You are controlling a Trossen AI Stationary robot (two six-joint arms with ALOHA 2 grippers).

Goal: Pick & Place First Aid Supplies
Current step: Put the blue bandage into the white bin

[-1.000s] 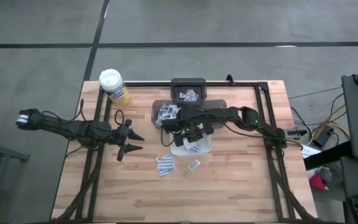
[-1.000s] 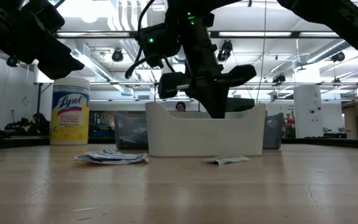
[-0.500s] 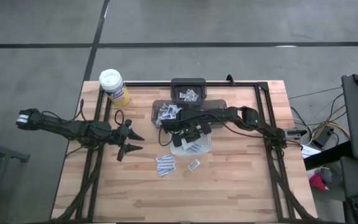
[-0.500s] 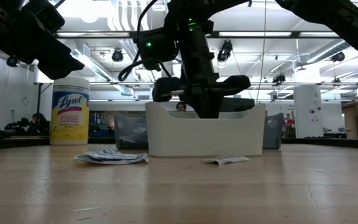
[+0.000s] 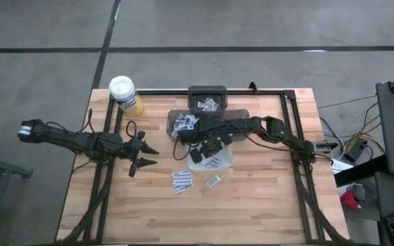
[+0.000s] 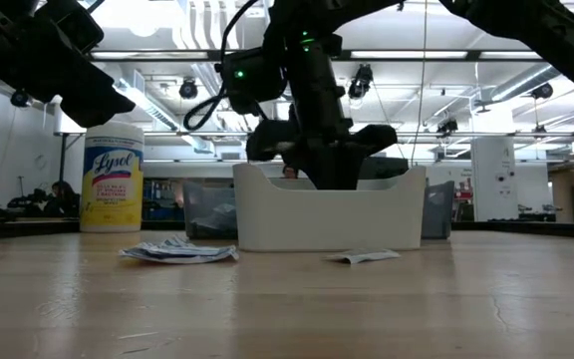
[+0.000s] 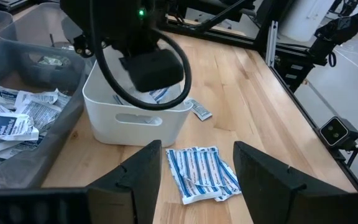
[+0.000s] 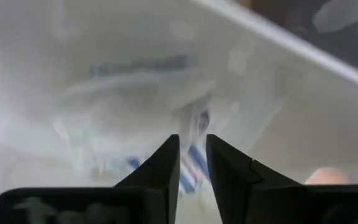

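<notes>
Two dark arms are working over one wooden table [image 5: 252,205]. The right gripper [image 8: 192,163] is reaching down inside the one white tray [image 7: 135,121], which is standing near the middle of the table, and its two fingers are standing only a narrow gap apart, just above the packets [image 8: 166,118] lying on the tray floor; in its own wrist view these packets are too blurred to count, and I cannot tell if the fingertips are touching any of them. The left gripper [image 5: 144,155] is waiting above the left part of the table, well apart from the tray, with its two fingers partly open and holding nothing. The first aid supplies are lying in several places. On the bare wood in front of the tray one small fanned stack of blue-striped packets [image 7: 199,172] is resting, about four or five of them, overlapping each other, and one single packet [image 5: 213,181] is lying near it, apart from the stack. One grey bin [image 5: 176,117] just behind the tray is holding a heap of white packets [image 7: 11,112], too many to count. One smaller dark bin [image 5: 206,92] at the far edge is holding a few more packets. One yellow canister [image 5: 127,97] with a white lid is standing upright at the far left corner of the table.
</notes>
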